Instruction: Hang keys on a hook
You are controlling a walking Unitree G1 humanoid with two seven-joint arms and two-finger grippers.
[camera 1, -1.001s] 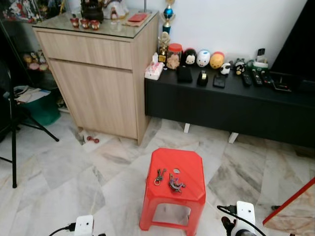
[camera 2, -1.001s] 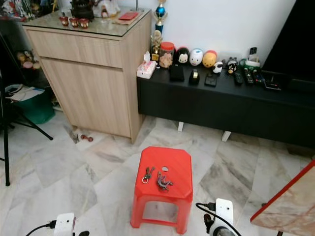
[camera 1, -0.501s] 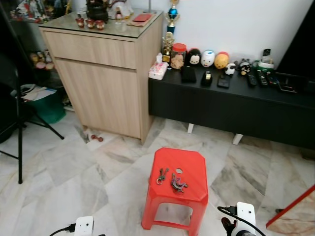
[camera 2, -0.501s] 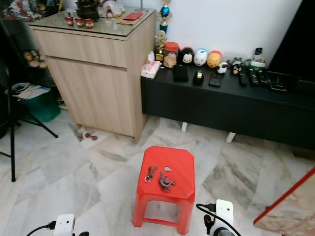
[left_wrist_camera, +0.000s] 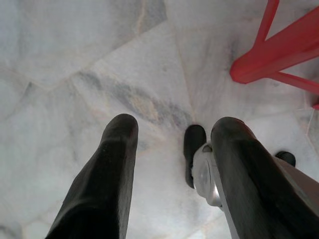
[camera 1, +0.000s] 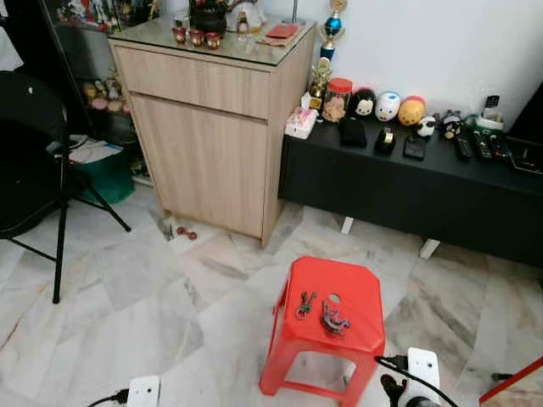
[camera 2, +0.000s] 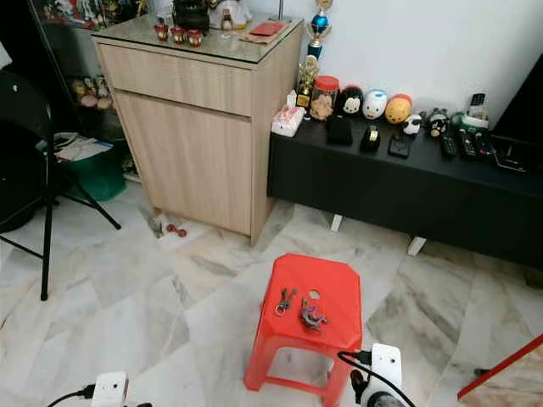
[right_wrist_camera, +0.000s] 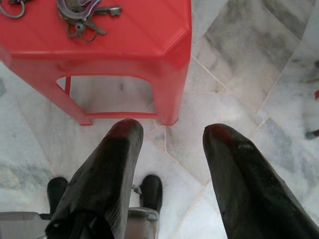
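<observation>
Two bunches of keys lie on a red plastic stool (camera 1: 361,292) on the marble floor just ahead of me: a small bunch with a ring (camera 1: 305,303) and a bigger bunch with a grey clip (camera 1: 333,319). The right wrist view looks past my open right gripper (right_wrist_camera: 169,144) at the stool (right_wrist_camera: 139,35) and the bigger bunch (right_wrist_camera: 82,12) on its top. My right gripper hangs low, short of the stool, with nothing between its fingers. My left gripper (left_wrist_camera: 169,144) is open above bare floor, and a red stool leg (left_wrist_camera: 279,50) stands off to its side.
A tall wooden cabinet (camera 1: 212,127) stands behind the stool, beside a low black console (camera 1: 407,182) with toys and remotes on it. A black folding chair (camera 1: 34,153) and a green bin (camera 1: 106,174) are at the left. A red-edged table corner (camera 1: 513,386) juts in at the bottom right.
The camera has turned left, so the stool and cabinet sit further right in the picture and the black chair has come into view. The keys lie as before.
</observation>
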